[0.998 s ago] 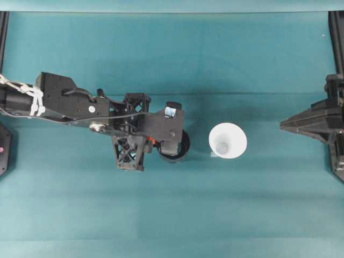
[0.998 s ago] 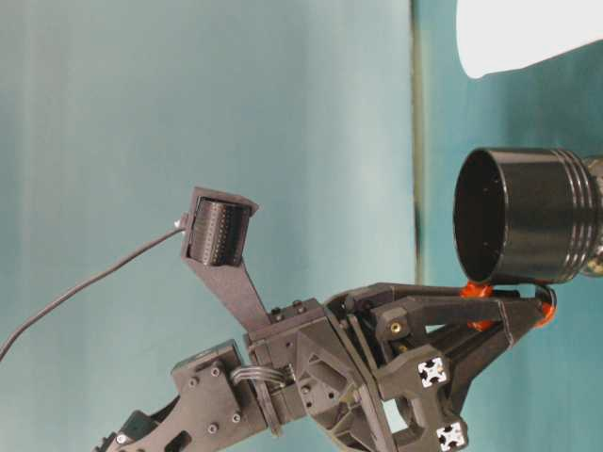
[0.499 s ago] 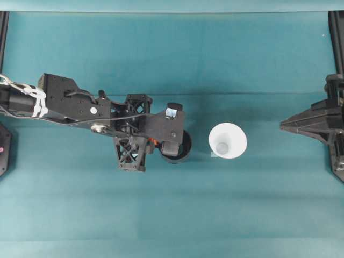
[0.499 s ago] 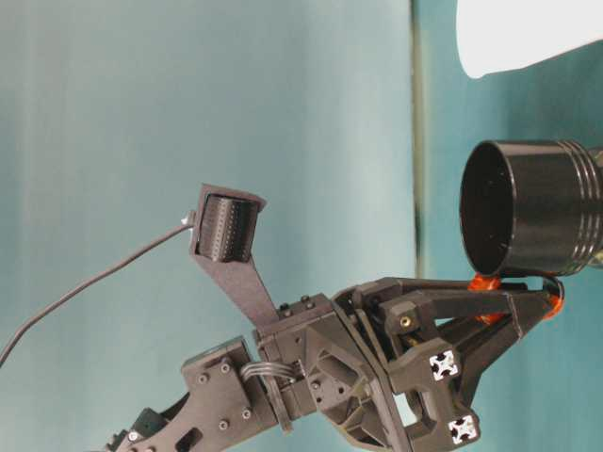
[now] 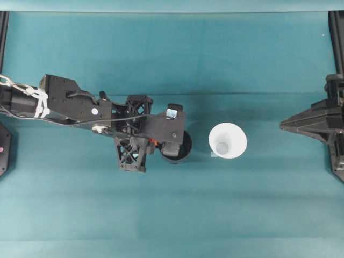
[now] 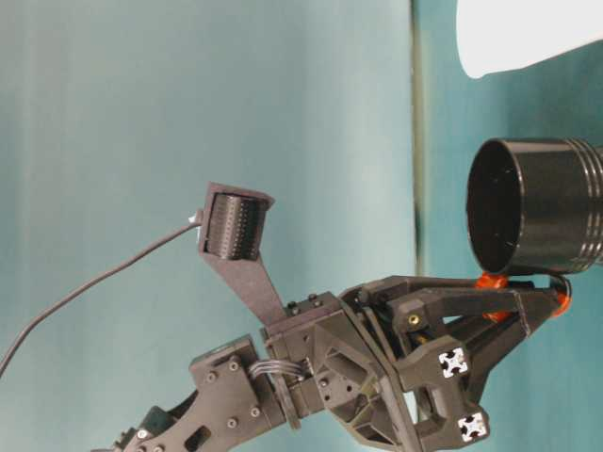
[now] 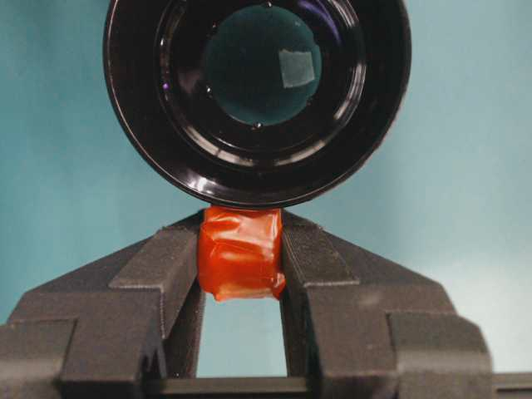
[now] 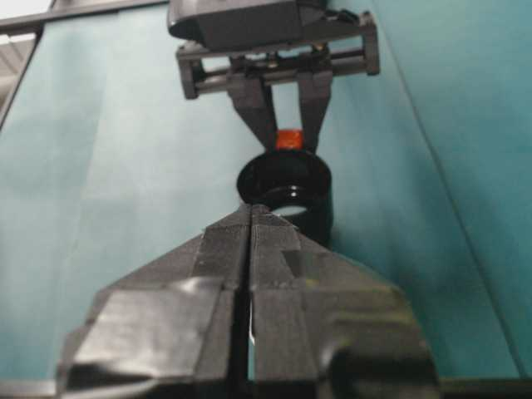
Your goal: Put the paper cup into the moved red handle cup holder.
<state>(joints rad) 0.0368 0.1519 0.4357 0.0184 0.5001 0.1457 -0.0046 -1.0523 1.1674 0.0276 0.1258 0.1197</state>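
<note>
The red handle cup holder (image 5: 181, 155) is a glossy black round cup, open side up, near the table's middle. My left gripper (image 5: 155, 143) is shut on its red-orange handle tab (image 7: 241, 253), one finger (image 7: 166, 270) on each side. The wrist camera mount covers part of the holder from above. The paper cup (image 5: 228, 141) stands upright and alone on the cloth just right of the holder, with a small gap between them. My right gripper (image 5: 285, 125) rests at the far right, shut and holding nothing, pointing toward the holder (image 8: 287, 187). From table level the holder (image 6: 537, 207) sits beside the white cup (image 6: 528, 33).
A teal cloth (image 5: 172, 215) covers the table. Black frame rails run along the left edge (image 5: 3, 32) and the right edge (image 5: 337, 37). The left arm's body (image 5: 70, 105) stretches in from the left.
The left gripper has sunk slightly toward the table with the holder in it. The paper cup and the right arm have not moved.
</note>
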